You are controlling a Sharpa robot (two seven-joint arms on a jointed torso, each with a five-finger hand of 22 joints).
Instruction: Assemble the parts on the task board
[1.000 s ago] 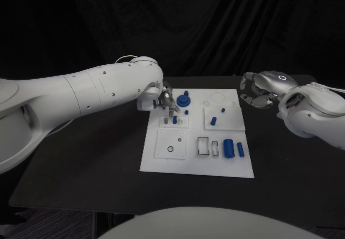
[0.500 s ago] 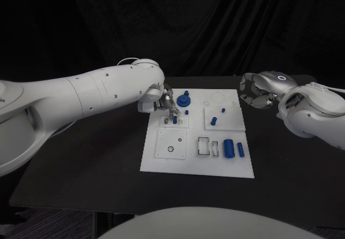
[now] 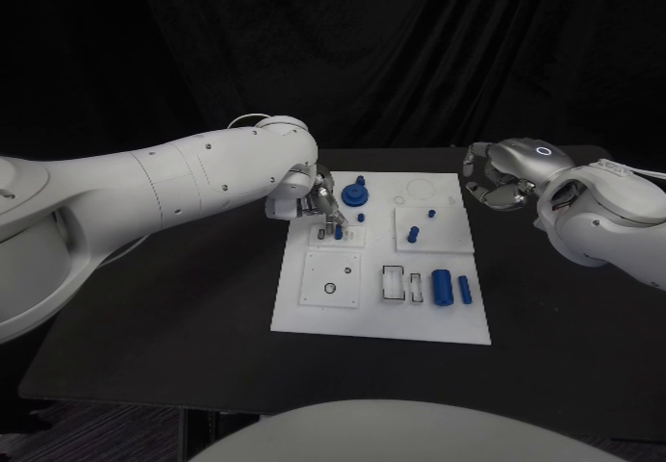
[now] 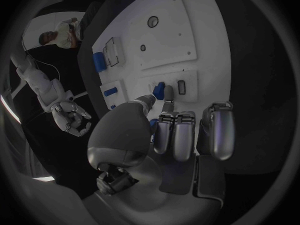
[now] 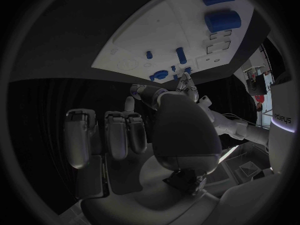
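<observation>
Task board [image 3: 382, 313] lies mid-tabletop. My left wrist view reveals my left hand [image 4: 172, 130] pinching a small blue peg [image 4: 159, 90] at the board's far-left plate, which the head view also shows. My right hand [image 3: 489, 183] hovers curled, holding nothing, off the far-right corner. Since earlier, my left hand has barely shifted.

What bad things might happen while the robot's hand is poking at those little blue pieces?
The left hand fingers are at a small blue peg on the white task board; it might slip or tip. The hand is close to the blue round gear piece and might bump it.
</observation>
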